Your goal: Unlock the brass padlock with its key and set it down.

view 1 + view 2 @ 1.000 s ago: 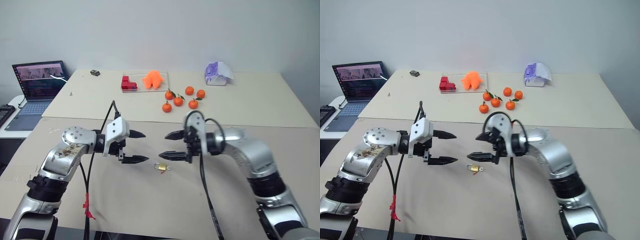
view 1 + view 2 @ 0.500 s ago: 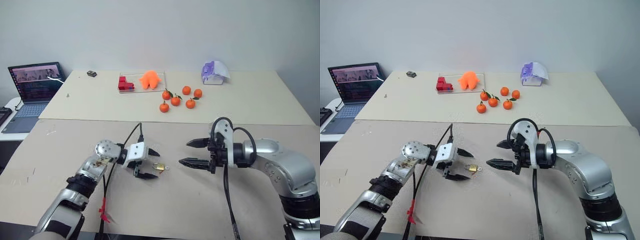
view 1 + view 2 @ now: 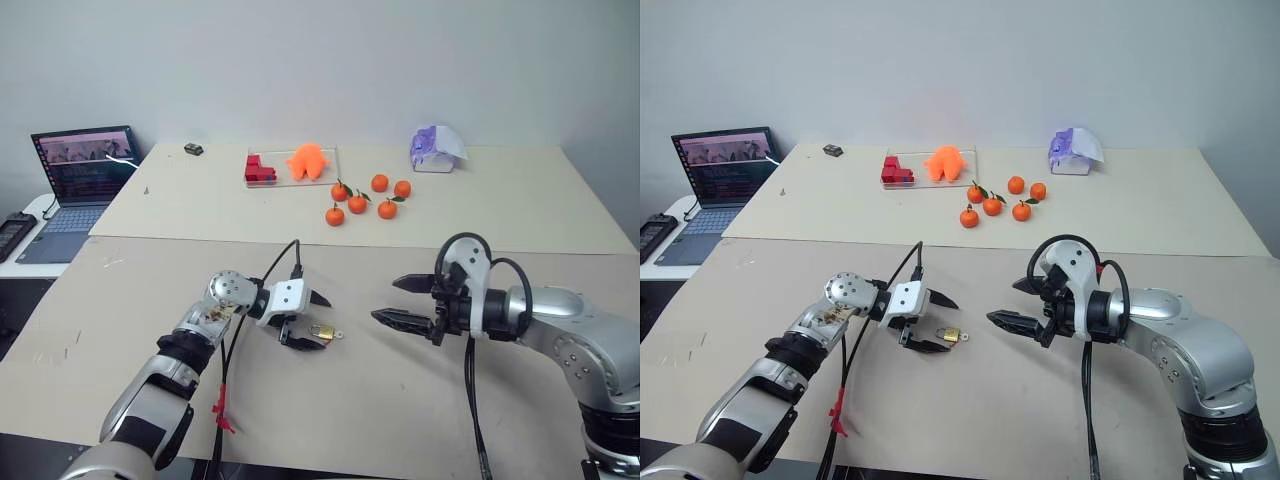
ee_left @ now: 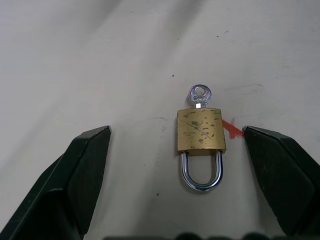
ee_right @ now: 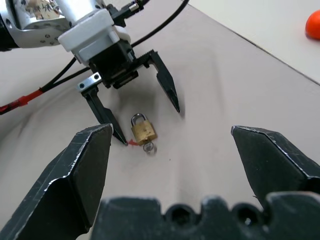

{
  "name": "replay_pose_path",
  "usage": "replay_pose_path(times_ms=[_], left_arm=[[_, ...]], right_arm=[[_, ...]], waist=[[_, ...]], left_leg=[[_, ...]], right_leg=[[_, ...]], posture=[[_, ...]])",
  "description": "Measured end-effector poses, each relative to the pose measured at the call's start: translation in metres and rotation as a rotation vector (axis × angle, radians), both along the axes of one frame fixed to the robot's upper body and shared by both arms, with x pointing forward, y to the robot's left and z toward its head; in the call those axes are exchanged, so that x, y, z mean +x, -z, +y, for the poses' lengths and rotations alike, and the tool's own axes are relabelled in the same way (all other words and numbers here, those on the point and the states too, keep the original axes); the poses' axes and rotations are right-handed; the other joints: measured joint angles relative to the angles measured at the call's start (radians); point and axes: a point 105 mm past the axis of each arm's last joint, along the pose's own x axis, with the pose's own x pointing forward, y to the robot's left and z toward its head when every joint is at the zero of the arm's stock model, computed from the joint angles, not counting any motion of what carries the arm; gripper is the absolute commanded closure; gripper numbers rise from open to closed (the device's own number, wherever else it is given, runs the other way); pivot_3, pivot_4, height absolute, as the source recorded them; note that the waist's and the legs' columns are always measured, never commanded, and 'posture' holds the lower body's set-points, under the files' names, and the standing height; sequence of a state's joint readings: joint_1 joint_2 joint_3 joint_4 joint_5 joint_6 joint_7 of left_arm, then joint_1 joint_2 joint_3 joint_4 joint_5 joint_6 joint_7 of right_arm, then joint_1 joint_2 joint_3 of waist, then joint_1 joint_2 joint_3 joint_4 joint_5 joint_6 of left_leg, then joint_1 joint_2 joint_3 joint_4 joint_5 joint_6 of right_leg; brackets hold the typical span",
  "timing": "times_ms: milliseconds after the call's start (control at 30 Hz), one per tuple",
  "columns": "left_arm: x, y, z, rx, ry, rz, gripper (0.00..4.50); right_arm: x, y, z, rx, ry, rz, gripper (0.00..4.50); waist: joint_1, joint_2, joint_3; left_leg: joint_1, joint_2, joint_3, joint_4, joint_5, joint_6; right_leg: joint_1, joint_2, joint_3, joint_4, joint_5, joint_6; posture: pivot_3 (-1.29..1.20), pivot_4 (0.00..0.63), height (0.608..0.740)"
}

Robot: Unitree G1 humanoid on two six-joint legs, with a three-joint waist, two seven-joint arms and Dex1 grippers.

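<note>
The brass padlock lies flat on the beige table, its silver shackle toward my left wrist. The key sticks out of the right end of its body. My left gripper is down at the table, open, with one finger on each side of the padlock and touching neither. My right gripper hangs open a short way to the right of it, pointing at the padlock, with nothing between its fingers.
A small red mark lies beside the padlock. On the far table stand several oranges, red blocks, an orange toy and a purple-white object. A laptop sits at far left.
My left gripper has sunk to the table and shifted right, so its open fingers now straddle the padlock. My right gripper has drawn back to the right. The padlock has not moved.
</note>
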State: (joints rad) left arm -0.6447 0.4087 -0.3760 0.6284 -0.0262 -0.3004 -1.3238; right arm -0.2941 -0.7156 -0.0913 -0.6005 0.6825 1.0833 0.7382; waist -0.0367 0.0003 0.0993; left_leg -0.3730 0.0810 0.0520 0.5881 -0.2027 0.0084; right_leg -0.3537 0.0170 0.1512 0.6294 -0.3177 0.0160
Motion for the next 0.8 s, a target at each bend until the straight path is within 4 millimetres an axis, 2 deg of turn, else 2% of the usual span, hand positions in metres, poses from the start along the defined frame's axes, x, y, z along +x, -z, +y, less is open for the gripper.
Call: replay_pose_path(times_ms=[67, 167, 233, 367, 467, 800], left_arm=[[0.000, 0.000, -0.001, -0.001, 0.002, 0.001, 0.00], [-0.002, 0.001, -0.001, 0.004, 0.008, 0.012, 0.72], [-0.004, 0.003, -0.001, 0.007, 0.015, 0.025, 1.31], [-0.009, 0.006, -0.001, 0.008, 0.016, 0.056, 2.81], [-0.013, 0.008, -0.001, 0.004, 0.011, 0.073, 3.69], [-0.015, 0.007, -0.004, -0.007, -0.035, 0.099, 3.70]], right_arm=[[0.000, 0.000, 0.000, 0.000, 0.005, 0.001, 0.02], [0.002, 0.000, -0.002, -0.009, 0.019, -0.005, 0.00], [0.002, -0.001, -0.002, -0.013, 0.024, -0.008, 0.00], [0.004, -0.003, -0.002, -0.016, 0.033, -0.019, 0.00], [0.004, -0.003, -0.003, -0.019, 0.035, -0.021, 0.00], [0.004, -0.002, -0.005, -0.040, 0.033, -0.015, 0.00]], waist=[[0.001, 0.000, 0.000], [0.001, 0.000, 0.000], [0.001, 0.001, 0.000], [0.004, 0.002, -0.001], [0.005, 0.002, -0.002], [0.014, 0.003, -0.002]], left_leg=[[0.000, 0.000, 0.000, 0.000, 0.000, 0.000], [0.000, 0.000, -0.001, 0.000, 0.000, 0.000], [0.000, 0.000, -0.001, 0.000, 0.000, 0.000], [0.000, -0.001, -0.001, 0.001, 0.000, 0.000], [0.001, -0.002, -0.001, 0.001, 0.000, 0.000], [0.000, -0.002, -0.001, 0.001, 0.000, 0.000]], right_leg=[[0.000, 0.000, 0.000, 0.000, 0.000, 0.000], [0.000, 0.000, 0.000, 0.000, 0.000, 0.000], [0.000, 0.000, 0.000, 0.000, 0.000, 0.000], [0.001, -0.001, 0.000, 0.000, 0.000, 0.001], [0.001, -0.002, 0.000, 0.000, 0.000, 0.001], [0.001, -0.002, 0.000, -0.001, 0.000, 0.001]], posture=[[0.00, 0.150, 0.724], [0.00, 0.150, 0.724], [0.00, 0.150, 0.724], [0.00, 0.150, 0.724], [0.00, 0.150, 0.724], [0.00, 0.150, 0.724]])
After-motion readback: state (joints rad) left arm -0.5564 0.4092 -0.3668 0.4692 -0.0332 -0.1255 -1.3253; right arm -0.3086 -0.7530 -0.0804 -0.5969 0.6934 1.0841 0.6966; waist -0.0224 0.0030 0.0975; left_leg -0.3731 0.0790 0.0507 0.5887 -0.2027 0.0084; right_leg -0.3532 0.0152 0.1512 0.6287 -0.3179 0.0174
